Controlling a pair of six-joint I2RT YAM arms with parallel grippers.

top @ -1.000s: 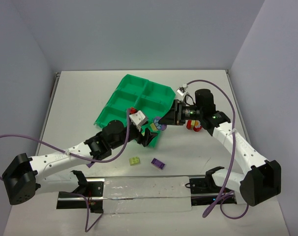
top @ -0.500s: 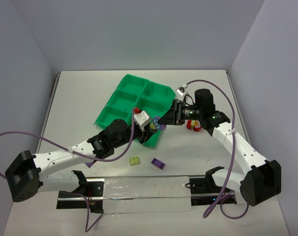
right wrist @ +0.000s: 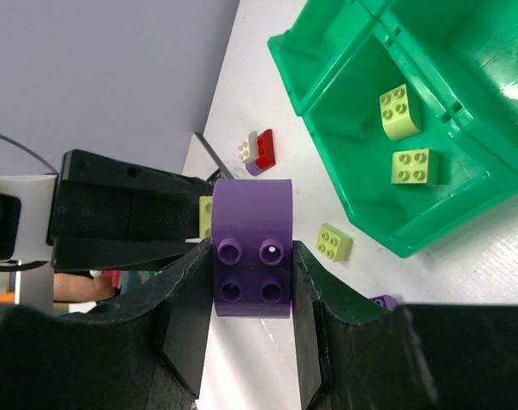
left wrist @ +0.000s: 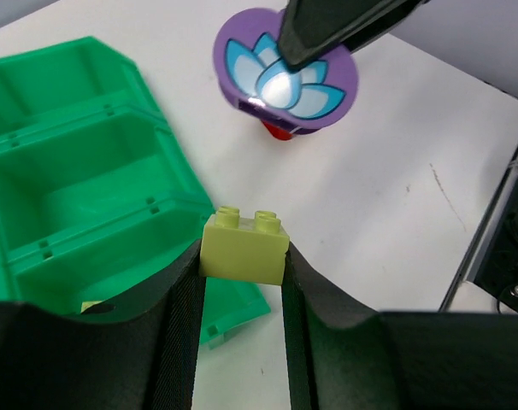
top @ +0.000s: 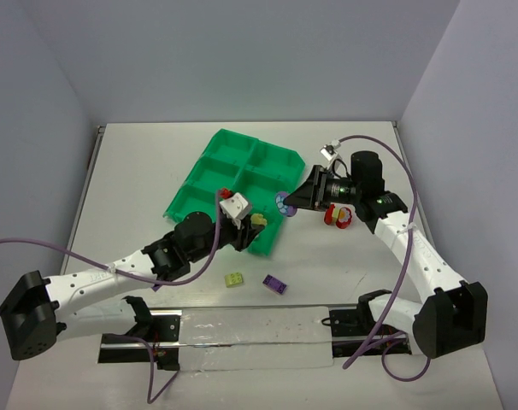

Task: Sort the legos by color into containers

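My left gripper (top: pixel 257 224) is shut on a yellow-green lego (left wrist: pixel 244 246) and holds it above the near right corner of the green tray (top: pixel 216 154). My right gripper (top: pixel 285 203) is shut on a round purple lego (right wrist: pixel 251 252) with a flower print (left wrist: pixel 285 73), in the air just right of the tray. In the right wrist view two yellow legos (right wrist: pixel 397 111) lie in one tray compartment (right wrist: pixel 464 102). A yellow lego (top: pixel 234 279) and a purple lego (top: pixel 274 284) lie on the table in front of the tray.
A red piece (top: pixel 336 213) lies on the table under the right arm. A red and white brick (right wrist: pixel 259 149) shows on the table in the right wrist view. The two grippers are close together at the tray's right corner.
My right gripper has pulled back to the right and a little up with the purple lego. My left gripper has closed on the yellow lego.
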